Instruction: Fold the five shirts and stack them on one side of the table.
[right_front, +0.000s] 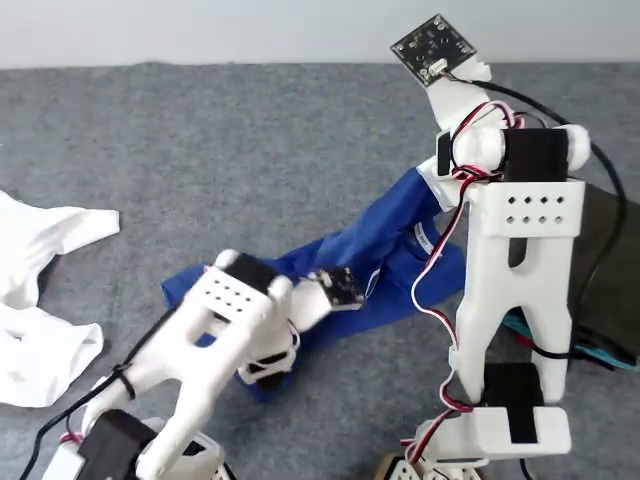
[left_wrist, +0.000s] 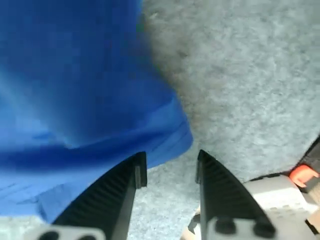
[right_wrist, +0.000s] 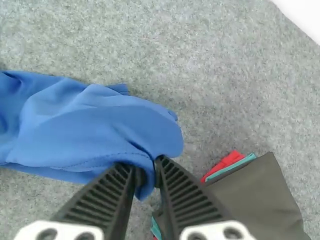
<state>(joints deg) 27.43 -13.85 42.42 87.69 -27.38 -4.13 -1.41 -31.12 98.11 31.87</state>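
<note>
The blue shirt (right_front: 385, 235) stretches across mid-table from 8 to 2 o'clock, its 2 o'clock end pinched in the right gripper (right_wrist: 145, 172), while the left gripper (left_wrist: 170, 167) hangs, jaws narrowly parted and empty, over the 8 o'clock hem.

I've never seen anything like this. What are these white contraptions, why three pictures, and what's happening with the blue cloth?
These are two small robot arms at a grey table. One picture looks down from a fixed camera above; the other two come from cameras on each arm's wrist, looking along its hand. The right hand is pinching a fold of the blue shirt, which lies rumpled between the arms. The left hand is open over that shirt's edge, holding nothing. A white shirt lies unfolded on the left side, and a pile of folded shirts, dark olive on top, sits by the right arm.
</note>
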